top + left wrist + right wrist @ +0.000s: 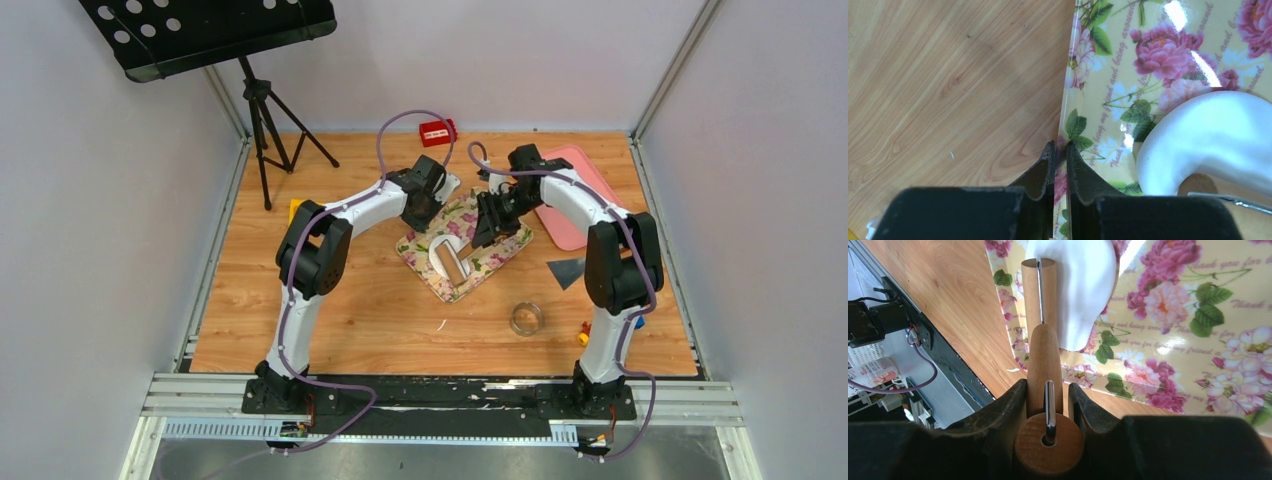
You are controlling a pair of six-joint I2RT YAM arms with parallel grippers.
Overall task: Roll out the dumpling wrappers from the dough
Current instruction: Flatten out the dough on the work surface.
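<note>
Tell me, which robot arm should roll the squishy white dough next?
Right. The right gripper grips the small wooden roller, which lies against the soft white dough. The left gripper only pinches the edge of the glossy flowery mat.

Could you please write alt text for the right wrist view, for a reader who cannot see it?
The right gripper clamps the wooden handle of a small roller, whose barrel lies at the edge of soft white dough. The dough sits on a glossy floral mat, with the wooden table at left.
</note>
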